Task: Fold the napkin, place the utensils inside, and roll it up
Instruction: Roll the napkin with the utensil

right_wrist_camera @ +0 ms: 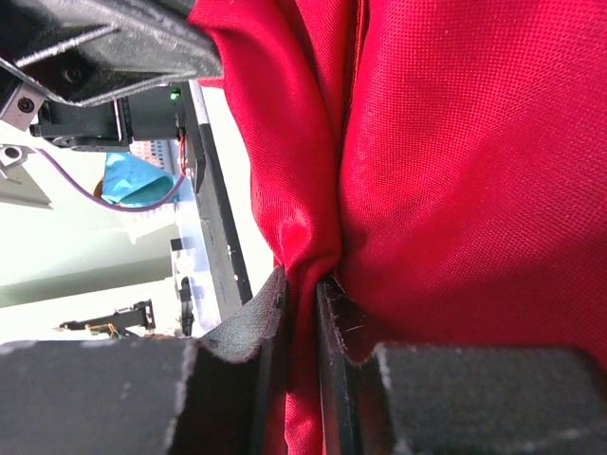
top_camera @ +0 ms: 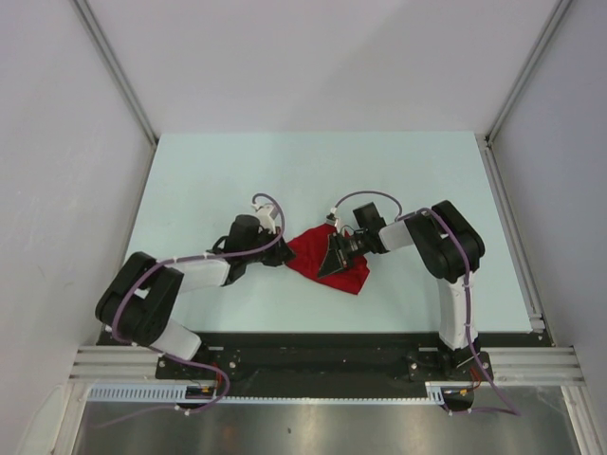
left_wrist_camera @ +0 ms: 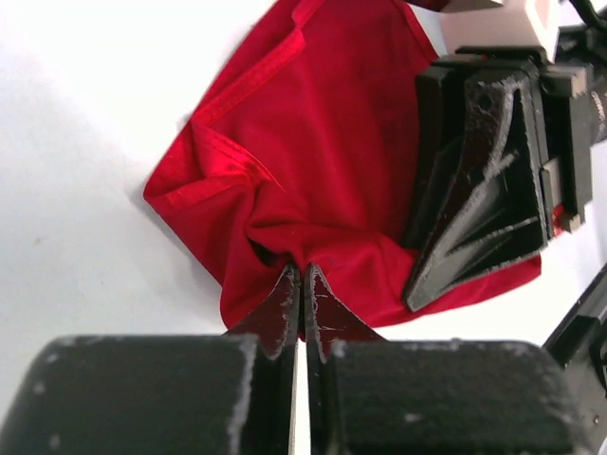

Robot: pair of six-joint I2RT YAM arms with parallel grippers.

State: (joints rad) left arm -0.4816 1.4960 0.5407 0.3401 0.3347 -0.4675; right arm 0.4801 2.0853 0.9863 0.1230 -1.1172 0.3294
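Left fingers (left_wrist_camera: 283,308) and right fingers (right_wrist_camera: 256,327) both pinch the napkin (left_wrist_camera: 322,142).

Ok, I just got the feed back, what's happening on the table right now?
Both arms are on the red napkin, which lies bunched in the middle of the table. The left gripper is pinched shut on one fold, and the right gripper clamps another from the opposite side. No utensil is in view.

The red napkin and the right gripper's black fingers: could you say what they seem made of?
The bright red soft napkin looks like woven synthetic cloth, slightly shiny: fine weave, stitched hem. The black fingers look like hard matte plastic, edges scuffed whitish.
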